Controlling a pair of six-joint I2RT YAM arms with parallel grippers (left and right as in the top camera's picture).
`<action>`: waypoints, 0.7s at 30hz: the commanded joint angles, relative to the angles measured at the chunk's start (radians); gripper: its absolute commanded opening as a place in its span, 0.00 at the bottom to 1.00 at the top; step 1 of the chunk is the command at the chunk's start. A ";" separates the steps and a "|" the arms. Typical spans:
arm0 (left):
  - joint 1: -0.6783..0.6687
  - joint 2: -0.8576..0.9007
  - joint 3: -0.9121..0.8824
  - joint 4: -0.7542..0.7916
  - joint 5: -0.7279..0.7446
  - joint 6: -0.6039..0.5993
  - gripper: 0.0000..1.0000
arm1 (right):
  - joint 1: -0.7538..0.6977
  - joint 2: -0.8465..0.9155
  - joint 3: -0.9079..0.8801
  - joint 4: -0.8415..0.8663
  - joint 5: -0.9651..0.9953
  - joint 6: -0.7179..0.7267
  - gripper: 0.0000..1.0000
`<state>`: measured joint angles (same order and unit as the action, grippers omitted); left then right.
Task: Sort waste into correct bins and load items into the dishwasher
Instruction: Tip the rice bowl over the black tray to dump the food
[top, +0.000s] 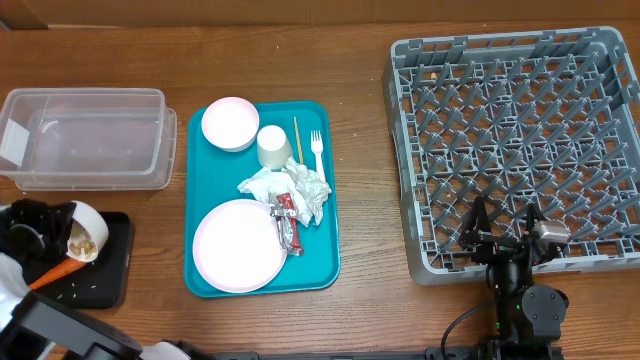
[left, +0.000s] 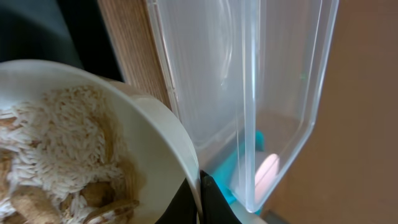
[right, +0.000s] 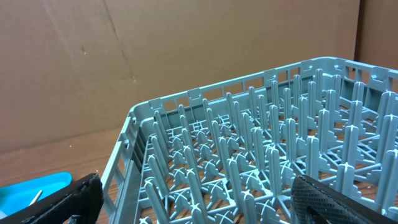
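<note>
My left gripper (top: 60, 232) is shut on the rim of a small white bowl (top: 88, 236), which is tipped on its side over the flat black tray (top: 108, 275). In the left wrist view the bowl (left: 149, 134) holds rice and nut scraps (left: 62, 143), and the jaws pinch its rim at the bottom edge. An orange carrot piece (top: 58, 270) lies on the black tray. The clear tub (top: 90, 135) stands just behind. My right gripper (top: 505, 232) hangs open over the near edge of the grey dish rack (top: 520, 130), with nothing between its fingers (right: 336, 199).
The teal tray (top: 325, 262) holds a pale plate (top: 238, 245), a second bowl (top: 230, 123), a white cup (top: 273, 146), a fork (top: 318, 155), a thin stick (top: 297, 140), crumpled napkins (top: 300, 185) and a red-and-white wrapper (top: 287, 222). A few crumbs dot the black tray.
</note>
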<state>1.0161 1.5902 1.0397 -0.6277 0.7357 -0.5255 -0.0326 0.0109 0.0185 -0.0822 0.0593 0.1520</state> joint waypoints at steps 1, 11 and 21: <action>0.074 0.066 0.001 0.005 0.175 0.006 0.04 | 0.000 -0.008 -0.010 0.006 0.006 -0.007 1.00; 0.130 0.147 0.001 0.060 0.436 0.023 0.04 | 0.000 -0.008 -0.010 0.006 0.006 -0.007 1.00; 0.130 0.147 0.001 0.060 0.563 -0.025 0.04 | 0.000 -0.008 -0.010 0.006 0.006 -0.007 1.00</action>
<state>1.1435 1.7248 1.0401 -0.5682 1.2041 -0.5266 -0.0326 0.0109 0.0185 -0.0822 0.0593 0.1520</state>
